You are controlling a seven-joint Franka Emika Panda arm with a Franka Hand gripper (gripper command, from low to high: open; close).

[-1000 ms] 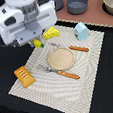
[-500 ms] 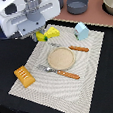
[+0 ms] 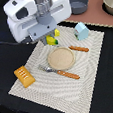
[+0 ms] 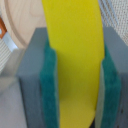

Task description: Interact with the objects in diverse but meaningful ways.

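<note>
My gripper (image 4: 77, 75) is shut on a yellow banana (image 4: 75, 60), with the teal pads (image 4: 50, 95) pressing on both of its sides. In the exterior view the gripper (image 3: 50, 37) hangs at the far edge of the striped placemat (image 3: 91, 84), and the yellow banana (image 3: 51, 39) shows just under the white hand. A pale blue milk carton (image 3: 81, 30) stands to the exterior view's right of it. An orange-brown bread loaf (image 3: 24, 76) lies at the mat's left corner. Off the mat at the back are a grey pot (image 3: 79, 4) and another pot (image 3: 109, 2).
A round wooden plate (image 3: 61, 58) lies mid-mat, with an orange-handled fork (image 3: 59, 72) in front of it and an orange-handled knife (image 3: 78, 49) behind it. The mat rests on a dark table (image 3: 7, 53), and a tan surface (image 3: 95, 13) lies at the back right.
The arm has shifted slightly to the exterior view's right over the yellow item. The other objects have stayed put.
</note>
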